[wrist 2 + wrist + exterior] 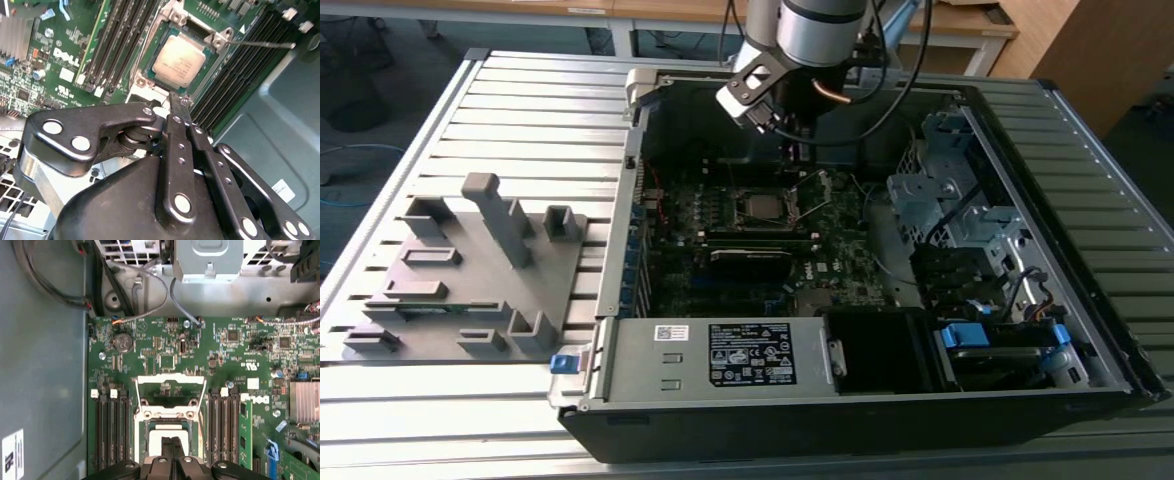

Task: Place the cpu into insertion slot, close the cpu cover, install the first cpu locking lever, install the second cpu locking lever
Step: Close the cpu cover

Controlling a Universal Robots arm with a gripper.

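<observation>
Second wrist view, gripper (175, 102) pinched together near cpu (179, 60) in insertion slot (210, 64), white sticker (282, 190) on case

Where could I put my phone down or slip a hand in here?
Bare ribbed table lies beyond the grey fixture block and along the near edge in front of it. Inside the case, the plain panel beside the motherboard is free. Crowded: around the cpu, with the gripper close by and memory slots on both sides.
</observation>
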